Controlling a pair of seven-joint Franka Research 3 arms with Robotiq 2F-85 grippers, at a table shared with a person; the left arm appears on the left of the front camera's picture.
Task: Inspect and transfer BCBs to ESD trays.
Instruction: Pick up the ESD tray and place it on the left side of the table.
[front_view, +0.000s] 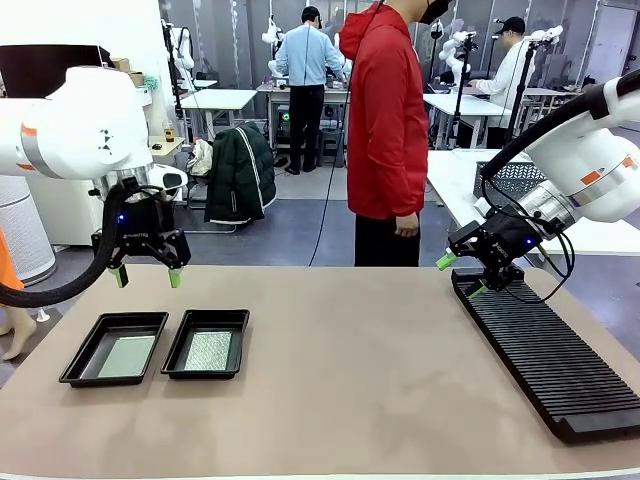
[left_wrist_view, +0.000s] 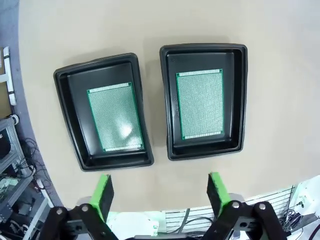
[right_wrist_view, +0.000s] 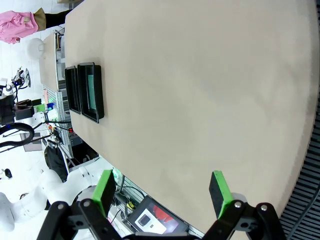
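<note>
Two BCBs, thin pale-green perforated boards, lie flat, one in each of two shallow black ESD trays at about 8 o'clock on the table (front_view: 350, 370): left tray (front_view: 113, 349) with its board (front_view: 127, 356), right tray (front_view: 207, 343) with its board (front_view: 209, 351). The left gripper (front_view: 147, 275) hangs above them, spread and empty. The right gripper (front_view: 461, 276), at 3 o'clock over one long black ribbed rack (front_view: 545, 355), is also spread, holding nothing.
</note>
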